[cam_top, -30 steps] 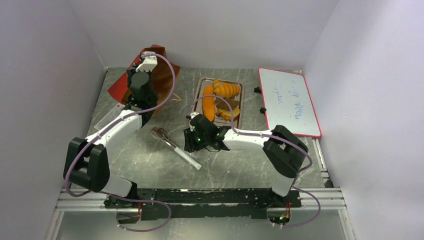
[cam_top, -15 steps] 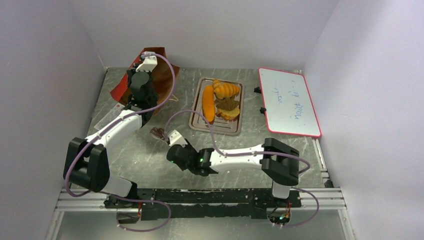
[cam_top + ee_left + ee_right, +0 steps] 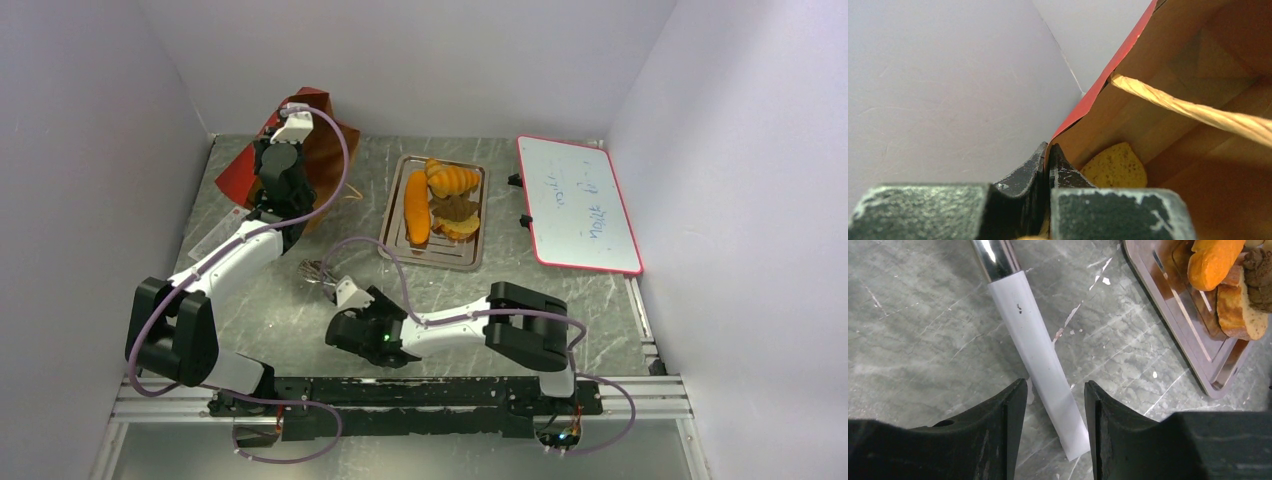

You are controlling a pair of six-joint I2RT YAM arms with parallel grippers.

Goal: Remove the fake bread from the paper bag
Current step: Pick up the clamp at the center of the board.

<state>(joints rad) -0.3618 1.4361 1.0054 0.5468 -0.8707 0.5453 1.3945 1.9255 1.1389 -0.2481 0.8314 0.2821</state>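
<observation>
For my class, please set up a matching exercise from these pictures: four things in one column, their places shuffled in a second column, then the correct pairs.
Column 1
1. rust-red paper bag
2. long glossy orange toy loaf
3. white-handled metal utensil
4. yellow speckled toy bread slice

Column 2
A. on the table, between the fingers of the open right gripper
B. inside the bag
C. edge pinched by the shut left gripper
D. in the rectangular silver metal tray

Pairs: 1-C, 2-D, 3-A, 4-B

Left arm (image 3: 235,255) extended, jaws clamped; right arm (image 3: 455,325) low, jaws parted.
</observation>
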